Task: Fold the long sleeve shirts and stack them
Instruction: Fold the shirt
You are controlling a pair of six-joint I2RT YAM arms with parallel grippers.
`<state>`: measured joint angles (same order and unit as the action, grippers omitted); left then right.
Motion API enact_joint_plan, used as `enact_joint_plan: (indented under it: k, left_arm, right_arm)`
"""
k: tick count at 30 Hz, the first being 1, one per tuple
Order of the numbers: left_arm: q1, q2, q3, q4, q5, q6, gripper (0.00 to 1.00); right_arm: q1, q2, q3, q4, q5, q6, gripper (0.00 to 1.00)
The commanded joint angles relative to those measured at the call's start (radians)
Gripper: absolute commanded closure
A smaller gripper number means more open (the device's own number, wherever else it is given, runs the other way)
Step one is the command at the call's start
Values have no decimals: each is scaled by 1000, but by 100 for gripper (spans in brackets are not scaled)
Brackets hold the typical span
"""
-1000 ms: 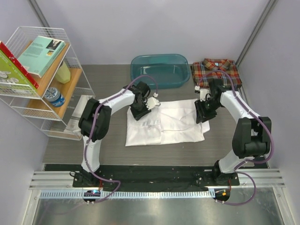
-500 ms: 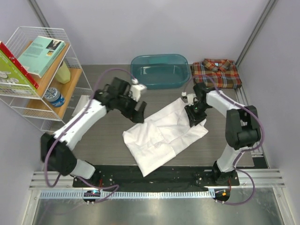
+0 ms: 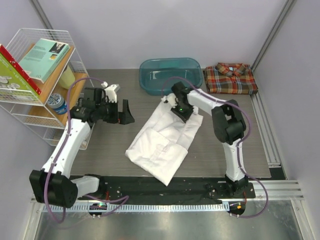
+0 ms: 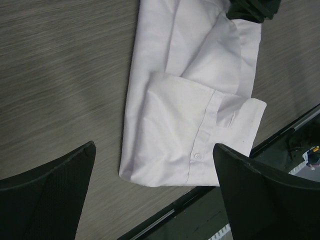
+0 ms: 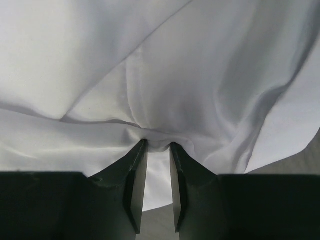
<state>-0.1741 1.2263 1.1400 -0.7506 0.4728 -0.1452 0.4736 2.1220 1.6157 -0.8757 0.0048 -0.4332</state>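
Left fingers (image 4: 55, 186) stand wide apart, holding nothing, above the grey tabletop (image 3: 100, 150) to the left of the white shirt (image 3: 161, 144). The shirt lies rumpled and slanted at mid-table, with a buttoned cuff (image 4: 200, 150) folded over its near end. The right fingers (image 5: 136, 180) are clamped on a bunched fold at the shirt's far end. Beyond, a teal tub (image 3: 171, 76) sits at the far edge, with the folded plaid shirt (image 3: 232, 79) just to its right. At left, a wire shelf (image 3: 76, 93) holds a teal book (image 3: 45, 57), a blue-and-white can (image 3: 59, 103) and a pale yellow bottle (image 3: 68, 79). Their lettering is too small to read.
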Motion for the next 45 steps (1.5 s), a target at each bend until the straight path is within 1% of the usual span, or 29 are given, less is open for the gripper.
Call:
enact_joint_plan:
  k: [1, 3, 5, 7, 8, 9, 10, 11, 12, 13, 14, 15, 16, 17, 18, 19, 20, 21, 22, 24, 27, 32, 33, 36, 37, 40, 43, 44, 45]
  left_arm:
    - [7, -94, -51, 59, -45, -21, 0]
    - [7, -90, -74, 53, -69, -21, 0]
    - [7, -64, -79, 39, -73, 10, 0]
    - [8, -39, -72, 20, 16, 96, 0]
    - [10, -25, -71, 13, 56, 125, 0]
    - [10, -5, -68, 16, 81, 140, 0]
    - [8, 4, -69, 20, 122, 233, 2]
    - [8, 16, -66, 20, 139, 283, 3]
    - [7, 63, -54, 11, 133, 318, 4]
    - [8, 93, -40, 2, 100, 378, 6]
    - [7, 135, 2, -51, 101, 422, 9]
    - [7, 207, 26, -73, 96, 462, 14]
    - [7, 244, 46, -84, 63, 470, 17]
    - [5, 277, 69, -92, 49, 472, 18]
    - [7, 329, 79, -93, 46, 472, 23]
    - [4, 347, 83, -92, 46, 473, 24]
    - [-13, 364, 84, -89, 26, 473, 25]
    - [-25, 386, 86, -87, 9, 470, 29]
    - [-33, 412, 83, -78, -5, 461, 30]
    - [-53, 443, 72, -58, -28, 421, 32]
    - [-70, 496, 70, -64, -14, 372, 35]
    - [-111, 547, 43, -62, 6, 299, 42]
    - [-119, 549, 35, -62, 30, 291, 46]
    - [-168, 535, -6, -47, 88, 302, 50]
    - [-189, 524, -29, -35, 93, 282, 52]
    - [-202, 487, -55, 20, 130, 215, 53]
    - [-186, 414, -83, 82, 112, 171, 50]
    - [-177, 383, -95, 124, 116, 150, 44]
    - [-167, 330, -105, 137, 128, 121, 43]
  right_arm:
    - [123, 46, 119, 63, 9, -140, 69]
    - [126, 17, 125, 79, 23, -173, 68]
    - [105, -38, 160, 84, 49, -158, 65]
    - [50, -85, 197, 83, 26, -116, 61]
    - [34, -127, 231, 66, 14, -81, 57]
    - [17, -151, 242, 55, -40, -58, 56]
    - [-10, -172, 246, 43, -70, -35, 55]
    - [-21, -218, 233, 12, -104, -13, 54]
    - [-27, -235, 216, 0, -171, 35, 54]
    - [-29, -253, 167, -21, -198, 57, 54]
    - [-29, -281, 136, -28, -231, 86, 54]
    - [-29, -295, 101, -31, -300, 140, 54]
    - [-29, -303, 28, -29, -334, 169, 55]
    - [-29, -309, -8, -28, -365, 191, 56]
    - [-29, -313, -42, -23, -414, 229, 57]
    - [-29, -313, -116, 10, -428, 244, 58]
    - [-29, -315, -153, 35, -439, 257, 59]
    - [-29, -313, -186, 61, -448, 284, 60]
    - [-27, -306, -229, 104, -456, 292, 61]
    - [-27, -265, -247, 129, -456, 303, 62]
    - [-26, -215, -243, 156, -431, 301, 66]
    - [-49, -123, -227, 173, -330, 266, 70]
    - [-59, -119, -227, 172, -313, 254, 70]
    - [-108, -103, -212, 161, -256, 199, 71]
    - [-137, -99, -188, 147, -246, 185, 71]
    - [-158, -94, -131, 118, -217, 136, 71]
    - [-158, -115, -77, 86, -213, 102, 70]
    - [-158, -122, -62, 72, -219, 91, 70]
    - [-158, -143, -47, 35, -239, 77, 68]
